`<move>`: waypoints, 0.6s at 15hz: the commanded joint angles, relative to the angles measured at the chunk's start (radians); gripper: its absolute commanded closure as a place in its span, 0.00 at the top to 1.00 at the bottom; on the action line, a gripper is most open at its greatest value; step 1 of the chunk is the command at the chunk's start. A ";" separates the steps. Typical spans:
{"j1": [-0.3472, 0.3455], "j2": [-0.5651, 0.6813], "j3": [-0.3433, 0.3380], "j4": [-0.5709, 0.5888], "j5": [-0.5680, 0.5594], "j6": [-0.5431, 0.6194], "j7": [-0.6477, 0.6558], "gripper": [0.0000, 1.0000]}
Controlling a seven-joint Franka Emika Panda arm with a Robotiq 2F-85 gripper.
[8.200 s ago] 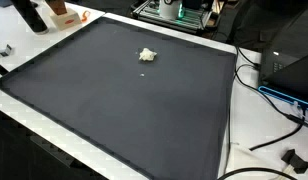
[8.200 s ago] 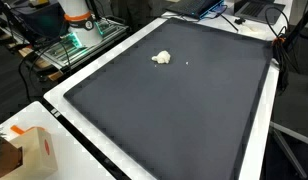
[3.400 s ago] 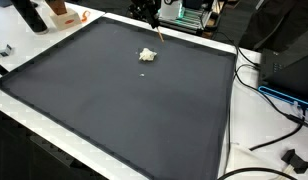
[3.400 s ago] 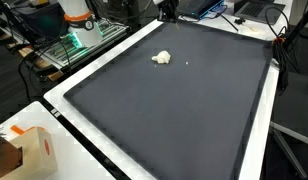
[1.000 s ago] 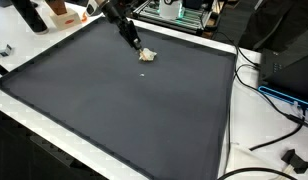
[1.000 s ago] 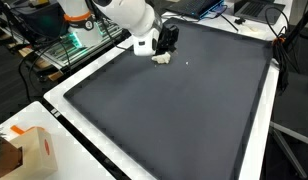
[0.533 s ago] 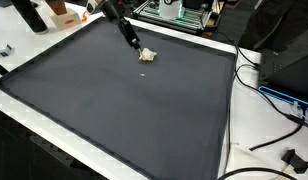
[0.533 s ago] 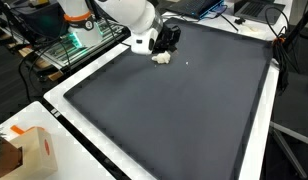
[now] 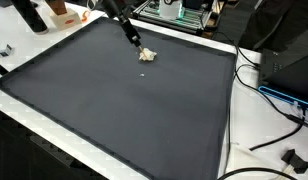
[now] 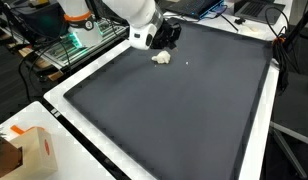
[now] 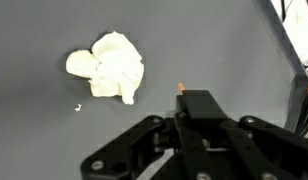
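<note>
White and crumpled, a small wad (image 11: 106, 67) of what looked like tissue or paper lay on the dark grey mat (image 9: 124, 110) that covered most of the desk (image 10: 69, 125). In both exterior views the wad (image 9: 147, 55) (image 10: 162, 57) sat toward the far end of the mat, well inside its border, with a tiny white crumb (image 9: 145, 72) (image 10: 187, 64) lying apart from it on the mat. In the wrist view a different crumb (image 11: 78, 108) showed just beside the wad's lower edge.

The gripper (image 9: 138, 41) (image 10: 172, 33) hung tilted just beside the wad, close above the mat but not touching the lump. In the wrist view the gripper (image 11: 197, 100) came in from the bottom edge, and its jaws appeared drawn together into one black block with a thin orange stick between them; the wad lay up and to the left of their tip, clear of it.

A tan cardboard box (image 10: 29, 150) stood on the white desk edge beyond the mat's near corner, and black cables (image 9: 269, 135) trailed over the desk alongside the mat
</note>
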 commanded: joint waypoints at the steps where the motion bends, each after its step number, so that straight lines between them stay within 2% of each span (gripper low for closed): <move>1: 0.014 -0.060 0.002 -0.048 -0.062 0.025 0.098 0.03; 9: 0.040 -0.179 0.014 -0.100 -0.280 0.044 0.349 0.03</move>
